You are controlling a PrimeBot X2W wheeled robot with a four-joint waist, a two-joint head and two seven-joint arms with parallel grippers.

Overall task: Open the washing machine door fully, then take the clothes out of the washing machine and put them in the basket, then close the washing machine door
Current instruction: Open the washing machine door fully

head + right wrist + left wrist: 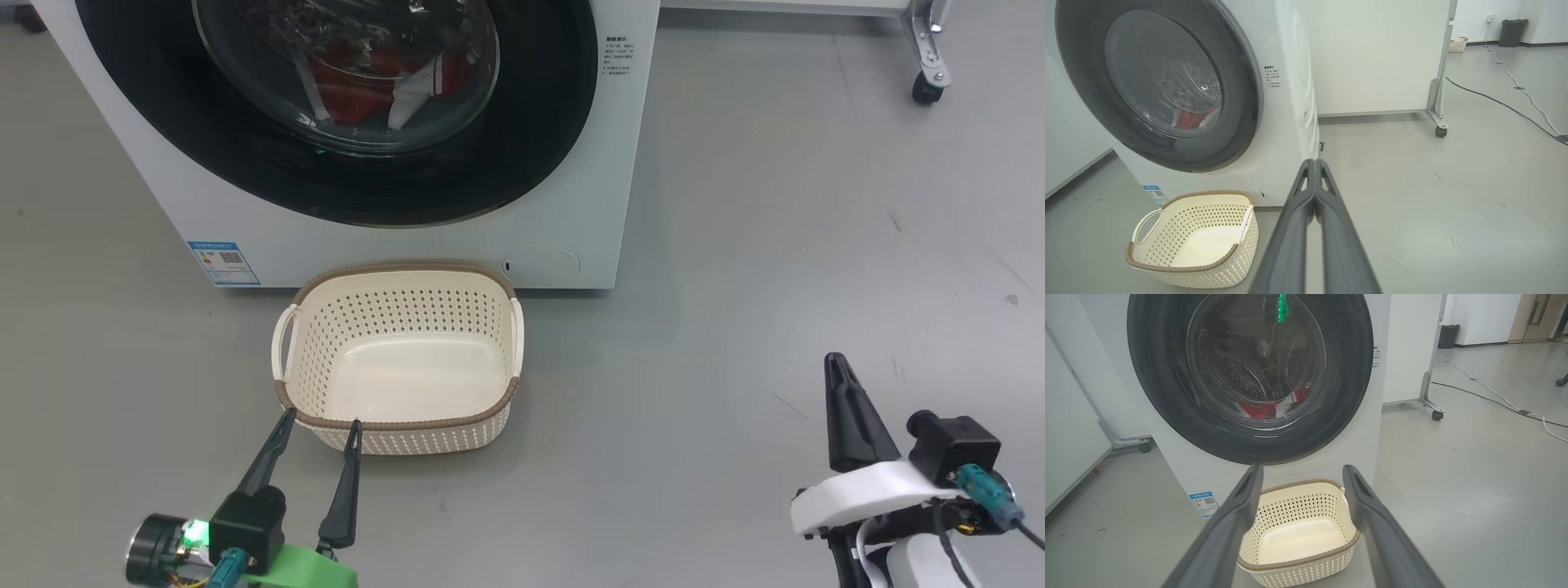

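Pretty simple scene: the washing machine door (535,122) is closed on the washing machine (571,212), with red-and-white clothes (359,86) visible through the glass. The basket (400,322) sits on the floor just in front of the washing machine. By the basket, the left hand (322,418) gapes wide, holding nothing. Off to the washing machine's right, the right hand (837,367) has its 2 fingers pressed together, gripping nothing.

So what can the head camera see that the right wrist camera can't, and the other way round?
Head camera: the left hand, its long dark fingers spread open. Right wrist camera: a black bin and a dark cable on the floor. Both: the big white washing machine, its round black-rimmed glass door shut, red-and-white clothes behind it, the empty cream perforated plastic basket and the shut right hand.
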